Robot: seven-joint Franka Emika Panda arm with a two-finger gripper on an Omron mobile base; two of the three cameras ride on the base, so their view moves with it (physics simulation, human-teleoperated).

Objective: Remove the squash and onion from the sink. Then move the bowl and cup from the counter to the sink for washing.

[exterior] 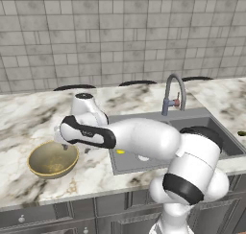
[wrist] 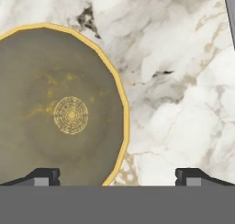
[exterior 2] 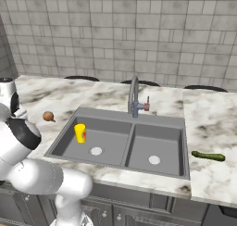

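The olive-gold bowl (exterior: 53, 158) stands on the marble counter left of the sink (exterior 2: 115, 115). In the hand view the bowl (wrist: 59, 113) lies below me, and its right rim passes between the fingertips of my open gripper (wrist: 117, 177), which holds nothing. The yellow cup (exterior 2: 80, 133) stands upright in the left basin; a sliver of the cup (exterior: 120, 151) shows beside my arm. The onion (exterior 2: 48, 116) rests on the counter left of the sink. The squash (exterior 2: 208, 155) lies on the counter right of the sink.
A gooseneck faucet (exterior 2: 134, 97) rises behind the divider between the two basins. The tiled wall closes the back of the counter. My own arm stretches across the left basin in the left base view.
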